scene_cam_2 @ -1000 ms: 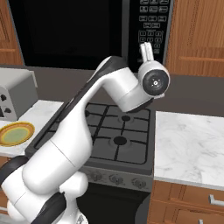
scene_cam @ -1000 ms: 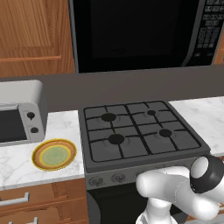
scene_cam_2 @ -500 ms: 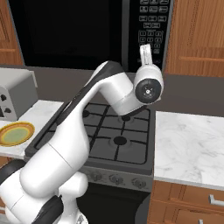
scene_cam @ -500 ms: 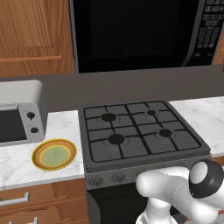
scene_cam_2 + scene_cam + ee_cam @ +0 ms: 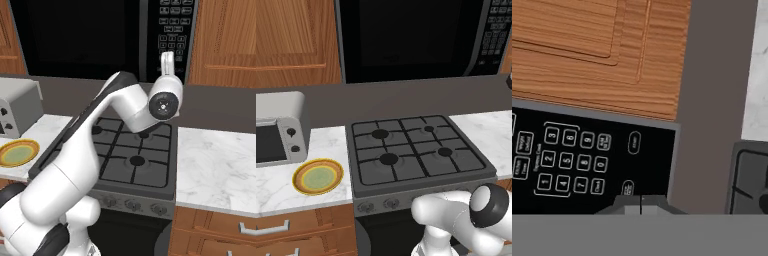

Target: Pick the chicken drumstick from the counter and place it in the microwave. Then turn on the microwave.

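Observation:
The black microwave [image 5: 406, 40] hangs above the stove with its dark glass door closed. Its keypad [image 5: 174, 30] is on the right side. My gripper [image 5: 167, 56] points up in front of the keypad's lower buttons, shut with nothing in it. In the hand view the two fingertips [image 5: 641, 202] press together just below the bottom row of the keypad [image 5: 567, 160]. The chicken drumstick is out of view. The white marble counter [image 5: 215, 160] lies to both sides of the stove.
A dark grey gas stovetop [image 5: 416, 150] sits under the microwave. On the left counter [image 5: 276, 185] are a silver toaster oven [image 5: 278, 130] and an empty yellow plate [image 5: 317, 176]. Wooden cabinets [image 5: 225, 40] flank the microwave.
The wrist has drifted slightly down and to the left in front of the keypad. The gripper has stayed shut and the microwave door has stayed closed.

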